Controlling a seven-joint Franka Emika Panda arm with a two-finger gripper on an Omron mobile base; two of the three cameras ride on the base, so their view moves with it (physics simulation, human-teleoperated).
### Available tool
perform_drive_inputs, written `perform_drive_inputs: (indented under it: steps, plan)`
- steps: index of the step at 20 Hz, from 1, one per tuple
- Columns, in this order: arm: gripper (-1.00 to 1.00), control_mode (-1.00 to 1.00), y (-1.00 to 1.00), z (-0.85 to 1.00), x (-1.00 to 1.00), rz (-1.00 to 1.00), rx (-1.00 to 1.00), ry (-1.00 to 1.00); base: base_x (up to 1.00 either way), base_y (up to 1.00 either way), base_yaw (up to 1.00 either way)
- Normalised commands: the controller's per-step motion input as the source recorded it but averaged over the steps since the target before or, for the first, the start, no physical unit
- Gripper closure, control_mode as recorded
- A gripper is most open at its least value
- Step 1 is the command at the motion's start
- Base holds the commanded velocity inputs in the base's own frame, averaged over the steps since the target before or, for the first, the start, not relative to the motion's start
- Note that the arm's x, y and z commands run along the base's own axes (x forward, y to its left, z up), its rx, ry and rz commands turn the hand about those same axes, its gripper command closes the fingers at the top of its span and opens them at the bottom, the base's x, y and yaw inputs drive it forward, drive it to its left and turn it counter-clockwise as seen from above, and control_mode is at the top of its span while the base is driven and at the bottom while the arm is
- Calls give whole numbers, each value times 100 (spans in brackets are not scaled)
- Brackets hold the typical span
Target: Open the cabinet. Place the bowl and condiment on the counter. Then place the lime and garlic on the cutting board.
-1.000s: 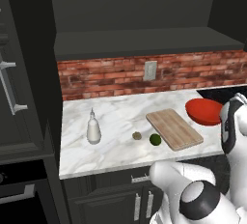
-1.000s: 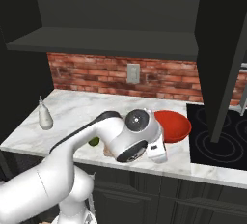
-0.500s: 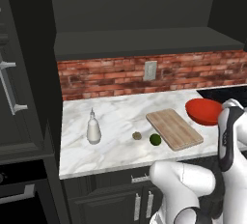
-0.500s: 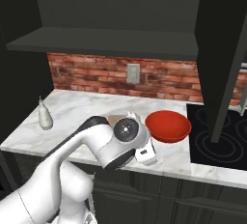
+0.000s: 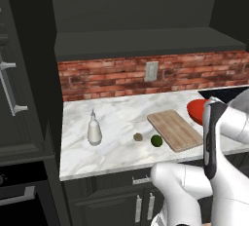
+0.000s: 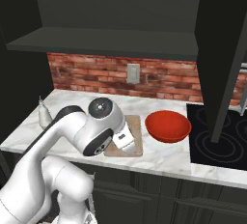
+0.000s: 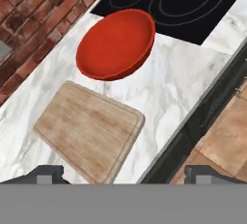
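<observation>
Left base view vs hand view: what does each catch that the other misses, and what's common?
Left base view alone: the condiment, the garlic and the lime, all on the counter left of the cutting board, the lime nearest it; also the brick wall's outlet.
Hand view alone: the open fingers.
Both: board bare, red bowl beside it, marble, brick.
</observation>
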Motion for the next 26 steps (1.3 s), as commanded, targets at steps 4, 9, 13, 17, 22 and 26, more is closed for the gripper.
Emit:
perform_drive_inputs:
  steps: [4,9,13,17,22,26]
  plan:
    - [-100,-100,54,12,0,12,-3,0,0,0,0]
    - [-100,-100,41,13,0,13,0,-1,0,0,0]
    - [-100,-100,38,23,0,13,0,0,0,0,0]
    - [-100,-100,35,28,0,13,0,0,0,0,0]
    - [-100,-100,33,20,0,14,-1,0,0,0,0]
    - [-100,-100,29,5,1,8,-5,0,0,0,0]
